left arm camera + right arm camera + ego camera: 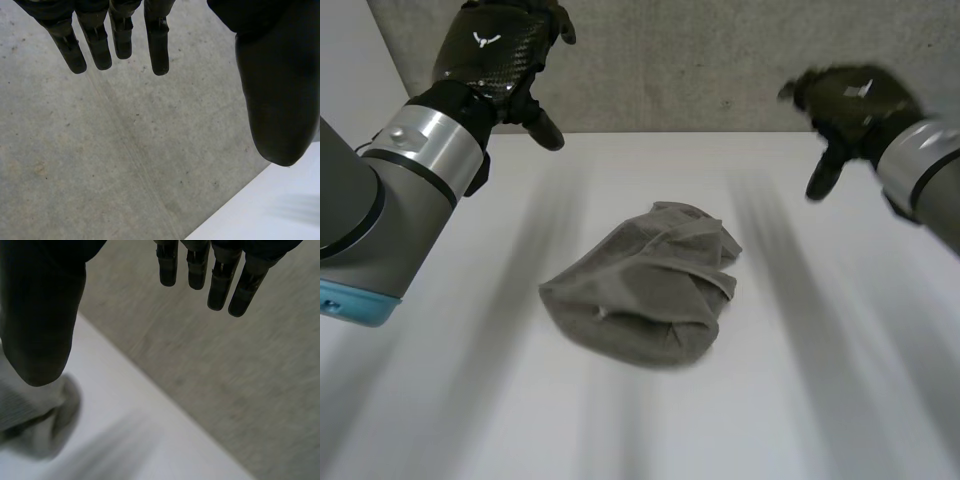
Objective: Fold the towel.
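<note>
- Crumpled towel (645, 290) lies on the table (840, 410), folding not begun.
- Beyond it hover left hand (505, 55) and right hand (850, 105), fingers (159, 50) straight, holding nothing.

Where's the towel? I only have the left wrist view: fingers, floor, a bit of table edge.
Observer: In the head view the towel lies crumpled in a heap near the middle of the table.
Operator: Right hand on it?
Observer: No. The right hand is raised over the table's far right side, open and clear of the towel.
Operator: And my left hand relative to the towel?
Observer: The left hand is up by the table's far left edge, well apart from the towel.
</note>
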Motion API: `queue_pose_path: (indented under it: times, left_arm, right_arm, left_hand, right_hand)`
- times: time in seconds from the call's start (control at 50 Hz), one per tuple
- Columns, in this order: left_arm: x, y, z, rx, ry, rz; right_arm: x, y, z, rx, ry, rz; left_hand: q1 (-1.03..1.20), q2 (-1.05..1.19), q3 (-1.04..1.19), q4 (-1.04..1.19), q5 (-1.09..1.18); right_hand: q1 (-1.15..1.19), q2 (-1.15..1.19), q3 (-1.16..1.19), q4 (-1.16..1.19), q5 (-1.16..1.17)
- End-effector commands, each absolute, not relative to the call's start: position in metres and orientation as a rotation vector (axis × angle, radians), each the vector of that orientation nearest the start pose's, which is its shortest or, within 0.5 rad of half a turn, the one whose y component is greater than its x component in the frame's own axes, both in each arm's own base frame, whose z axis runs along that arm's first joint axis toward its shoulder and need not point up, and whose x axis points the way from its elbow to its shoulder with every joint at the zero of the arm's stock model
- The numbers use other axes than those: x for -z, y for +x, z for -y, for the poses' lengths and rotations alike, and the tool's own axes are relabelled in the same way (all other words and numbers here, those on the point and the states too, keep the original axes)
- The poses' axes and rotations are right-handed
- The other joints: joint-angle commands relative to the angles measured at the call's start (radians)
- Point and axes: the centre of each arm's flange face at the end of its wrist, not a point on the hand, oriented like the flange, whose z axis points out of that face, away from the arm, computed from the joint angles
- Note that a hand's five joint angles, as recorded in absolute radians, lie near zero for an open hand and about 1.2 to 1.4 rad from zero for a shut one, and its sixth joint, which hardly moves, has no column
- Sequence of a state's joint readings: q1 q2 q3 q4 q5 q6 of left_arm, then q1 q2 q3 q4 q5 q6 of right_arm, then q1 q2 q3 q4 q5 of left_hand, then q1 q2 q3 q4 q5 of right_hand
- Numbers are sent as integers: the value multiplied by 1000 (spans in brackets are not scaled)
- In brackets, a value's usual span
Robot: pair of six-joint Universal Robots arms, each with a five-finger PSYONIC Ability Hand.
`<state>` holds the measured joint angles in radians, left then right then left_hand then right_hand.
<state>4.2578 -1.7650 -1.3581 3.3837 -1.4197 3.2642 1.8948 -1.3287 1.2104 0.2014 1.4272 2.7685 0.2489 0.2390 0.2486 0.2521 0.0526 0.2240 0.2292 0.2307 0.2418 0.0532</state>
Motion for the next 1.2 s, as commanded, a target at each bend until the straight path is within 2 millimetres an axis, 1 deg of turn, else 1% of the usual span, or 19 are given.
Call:
queue_pose_path:
  times: [0.02,0.04,0.06,0.08,0.12,0.18,0.26,0.34,0.38,0.5,0.64,0.72,0.76,0.78,0.82,0.88,1.12,1.2]
  left_arm:
    - [-343,-287,263,2757,793,-1990]
    - [-341,-285,263,2745,792,-2002]
    - [-338,-284,262,2730,790,-2023]
    - [-338,-284,262,2730,790,-2023]
    - [-331,-282,263,2691,787,-2062]
    - [-329,-280,264,2672,783,-2079]
    - [-322,-274,269,2612,767,-2130]
    - [-321,-268,273,2573,746,-2160]
    - [-321,-265,276,2553,724,-2194]
    - [-324,-264,277,2558,687,-2234]
    - [-326,-257,284,2560,632,-2249]
    - [-326,-257,284,2561,631,-2250]
    - [-326,-256,284,2562,626,-2252]
    - [-326,-256,284,2562,626,-2252]
    - [-327,-256,284,2564,621,-2253]
    - [-329,-256,283,2571,620,-2245]
    - [-329,-256,284,2571,620,-2245]
    - [-324,-257,285,2560,641,-2256]
  right_arm:
    - [-367,236,285,2268,-785,-1948]
    - [-375,233,284,2303,-724,-1911]
    - [-379,231,283,2325,-671,-1885]
    - [-379,231,283,2325,-670,-1885]
    - [-384,229,281,2347,-611,-1851]
    - [-385,230,280,2349,-611,-1847]
    - [-382,232,280,2333,-622,-1861]
    - [-379,232,281,2311,-629,-1884]
    - [-373,233,284,2285,-636,-1913]
    - [-369,235,285,2254,-650,-1936]
    - [-365,235,286,2229,-654,-1960]
    - [-362,235,286,2201,-662,-1987]
    - [-358,235,286,2147,-673,-2037]
    - [-358,235,286,2147,-673,-2038]
    - [-350,236,289,2092,-683,-2088]
    - [-346,237,292,2069,-687,-2111]
    - [-345,237,293,2068,-683,-2115]
    - [-341,240,289,2039,-725,-2112]
  left_hand:
    - [-62,-52,-61,-65,-40]
    - [-62,-52,-61,-65,-40]
    - [-62,-52,-61,-65,-40]
    - [-62,-52,-61,-65,-40]
    - [-62,-52,-61,-65,-40]
    - [-62,-52,-61,-65,-40]
    - [-62,-52,-61,-65,-40]
    - [-62,-52,-61,-65,-40]
    - [-62,-52,-61,-65,-40]
    - [-62,-52,-61,-65,-40]
    - [-62,-52,-61,-65,-40]
    - [-62,-52,-61,-65,-40]
    - [-62,-52,-61,-65,-40]
    - [-62,-52,-61,-65,-40]
    - [-62,-52,-61,-65,-40]
    - [-62,-52,-61,-65,-40]
    - [-62,-52,-61,-65,-40]
    - [-56,-46,-56,-59,-34]
  right_hand:
    - [-49,-55,-56,-67,-53]
    - [-49,-55,-56,-67,-53]
    - [-49,-55,-56,-67,-53]
    - [-49,-55,-56,-67,-53]
    - [-49,-55,-56,-67,-53]
    - [-49,-55,-56,-67,-53]
    - [-49,-55,-56,-67,-53]
    - [-49,-55,-56,-67,-53]
    - [-49,-55,-56,-67,-53]
    - [-49,-55,-56,-67,-53]
    - [-49,-55,-56,-67,-53]
    - [-49,-55,-56,-67,-53]
    - [-49,-55,-56,-67,-53]
    - [-49,-55,-56,-67,-53]
    - [-49,-55,-56,-67,-53]
    - [-49,-55,-56,-67,-53]
    - [-49,-55,-56,-67,-53]
    - [-49,-55,-56,-67,-53]
